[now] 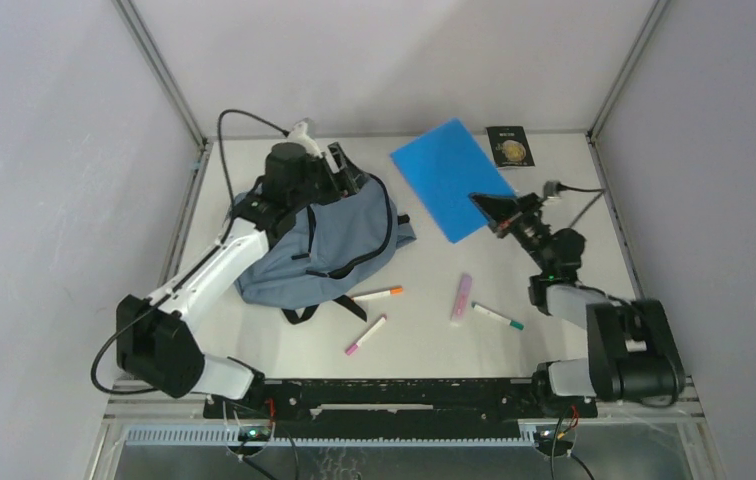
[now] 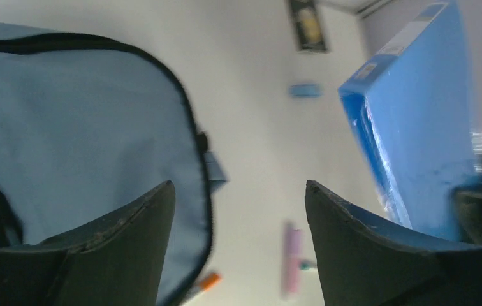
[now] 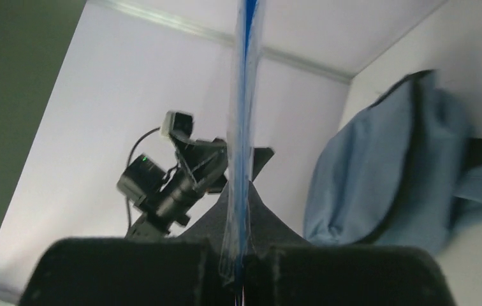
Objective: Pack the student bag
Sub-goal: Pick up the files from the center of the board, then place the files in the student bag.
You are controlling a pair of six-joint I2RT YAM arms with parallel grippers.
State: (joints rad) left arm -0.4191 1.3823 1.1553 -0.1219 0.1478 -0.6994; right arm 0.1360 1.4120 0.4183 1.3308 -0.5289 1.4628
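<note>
Plainly, the student bag point(image 1: 324, 250) lies slumped on the white bench point(image 1: 424, 350) in the centre-left of the overhead view, its black straps trailing toward the lower edge of the frame. The left pincer point(image 1: 339, 170) hovers over the bag's upper end; in the left wrist view its jaws stand wide apart with nothing between them, the blue-grey fabric at frame left just beside one finger point(image 2: 130, 242).

The right pincer point(image 1: 499, 212), right of centre, is clamped on the lower-right edge of the bright blue folder point(image 1: 451, 178). The right wrist view shows the folder edge-on, a thin blue line rising from between the closed fingers point(image 3: 328, 274), with the bag at frame right.

Below the bag lie an orange-capped marker point(image 1: 379, 294) and a pink-capped marker point(image 1: 366, 335); further right are a pink stick point(image 1: 462, 297) and a green-tipped marker point(image 1: 497, 317). A dark booklet point(image 1: 510, 146) with a gold emblem sits upper right, near the folder.
</note>
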